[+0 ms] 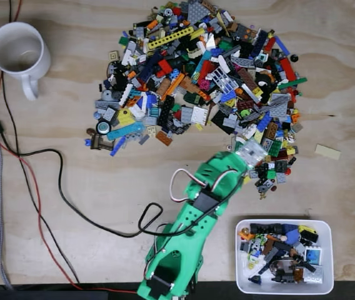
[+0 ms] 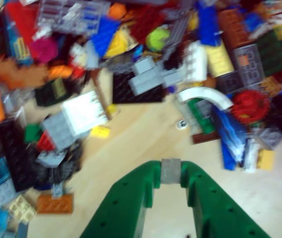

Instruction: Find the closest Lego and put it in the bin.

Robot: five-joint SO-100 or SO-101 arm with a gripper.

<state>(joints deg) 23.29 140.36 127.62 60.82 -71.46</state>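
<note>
At the pile's near edge: the green gripper (image 2: 171, 171) hangs just above bare counter (image 1: 71, 175), its jaws pinching a small grey Lego piece (image 2: 171, 170) at the very tips, as the wrist view shows it.
Grip: shallow; only the fingertips hold the piece, so it could twist out or drop during the swing.
Bin location: the white bin (image 1: 330, 256) sits near the arm's base in the fixed view, to the right, already holding many bricks.
Pile: the Lego heap (image 1: 202, 81) lies close ahead; a low sweep could drag loose bricks.
Cable risk: a black cable (image 1: 59, 200) loops beside the arm and might snag.
Blur: the wrist view is soft, so the piece's exact shape is uncertain.
</note>
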